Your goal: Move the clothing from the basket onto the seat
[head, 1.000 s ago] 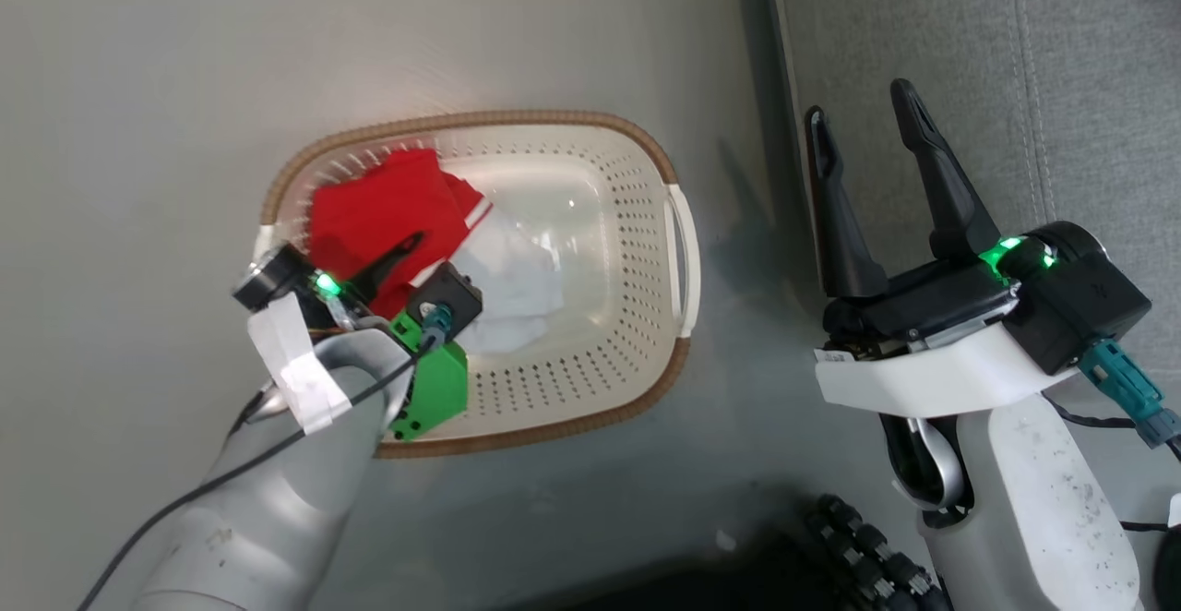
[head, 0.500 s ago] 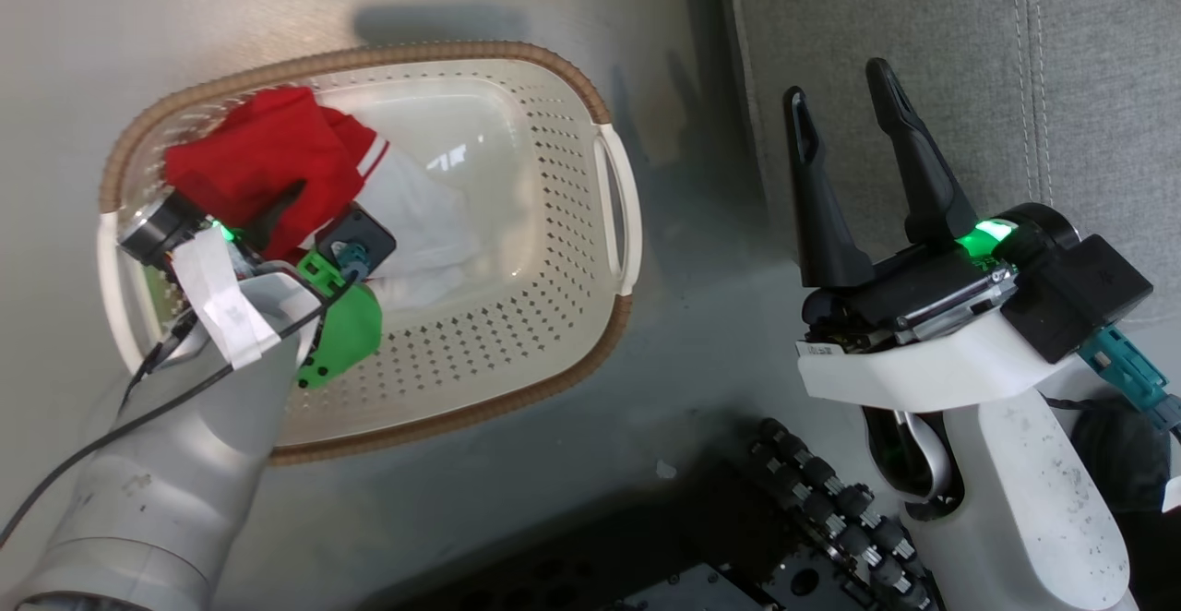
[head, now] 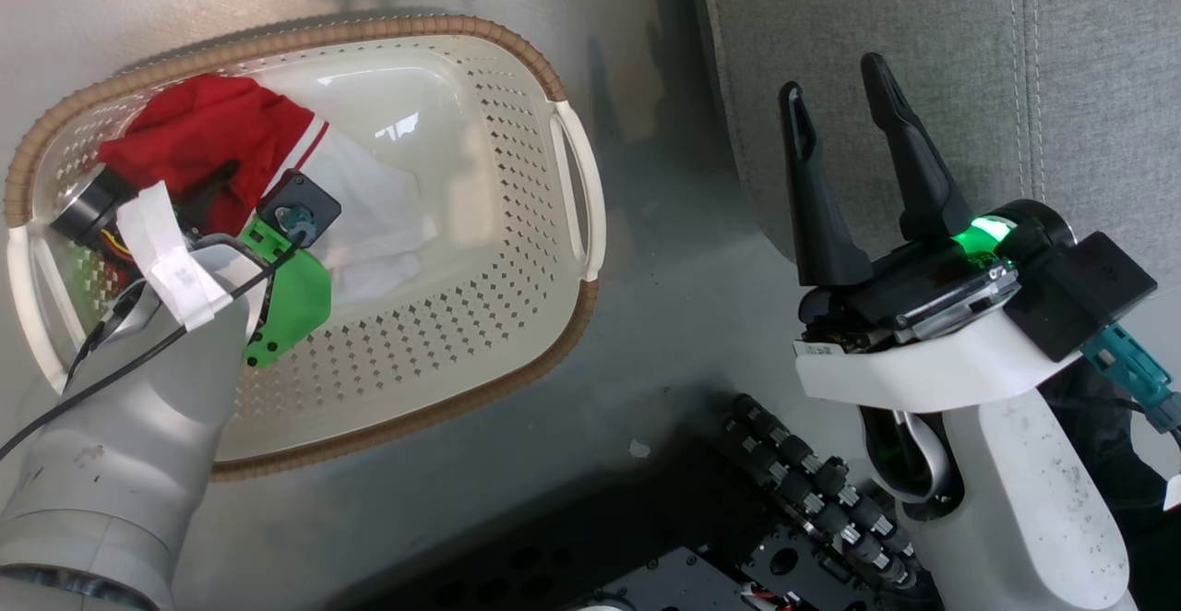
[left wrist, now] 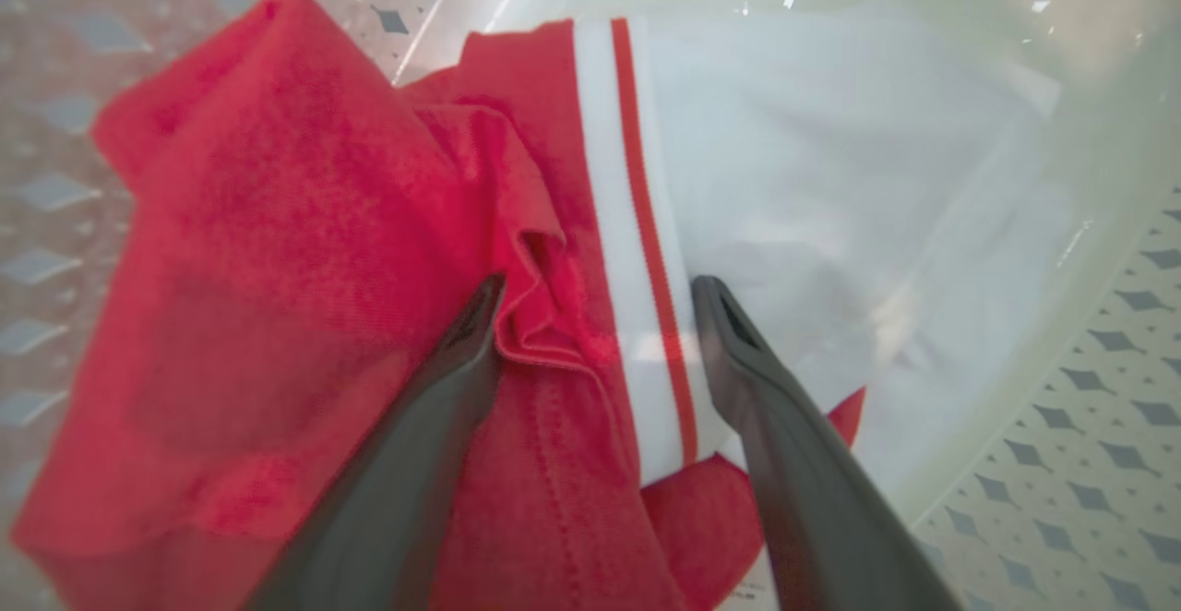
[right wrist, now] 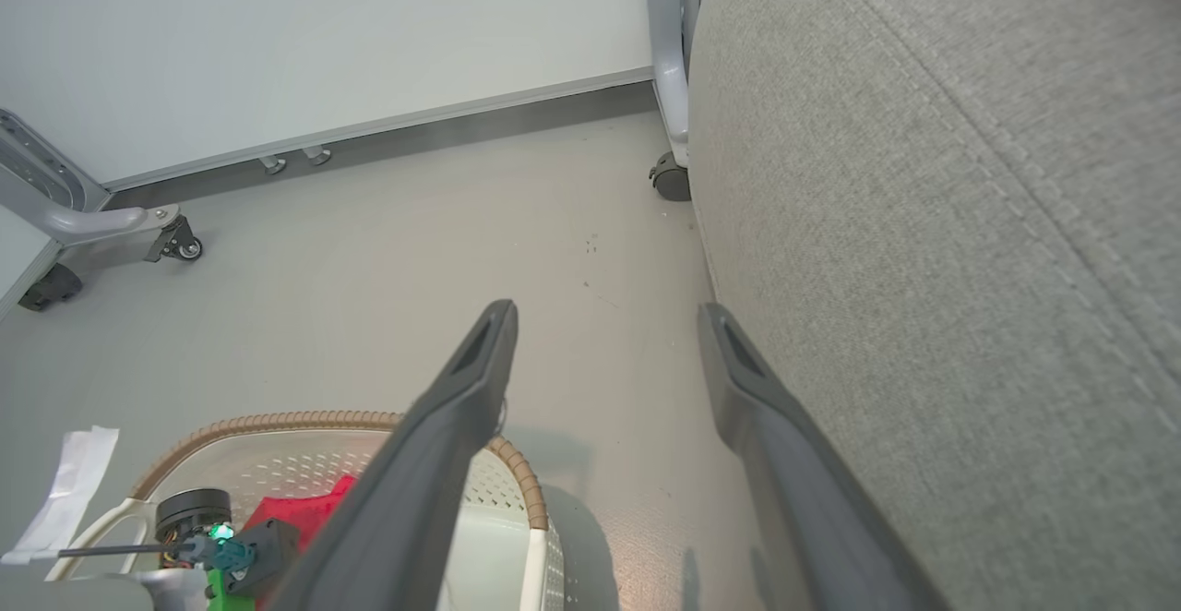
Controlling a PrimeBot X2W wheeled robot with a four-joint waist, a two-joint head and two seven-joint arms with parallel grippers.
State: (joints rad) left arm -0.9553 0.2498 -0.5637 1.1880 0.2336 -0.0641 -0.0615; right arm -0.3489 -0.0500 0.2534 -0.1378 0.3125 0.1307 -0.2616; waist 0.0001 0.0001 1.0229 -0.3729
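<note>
**Inside the basket point(head: 579, 188): left gripper point(left wrist: 600, 288) straddles the clothing point(left wrist: 277, 251)**

The seat point(head: 923, 57) occupies the right of the head view, separated from the basket by a strip of floor point(head: 664, 334). The clothing lies bunched at the basket's left end, well apart from the seat. Its red part is against the wall and its white panel reaches toward the basket's middle.

The left gripper is spread. Its fingers flank a raised red fold and the white stripe, which runs roughly along the fingers. Nothing is pinched yet.

The right gripper point(head: 832, 77) is spread and empty beside the seat edge.

Judgement: the left arm is nearer. Closing should capture the fold, and the carry then runs rightward.
</note>
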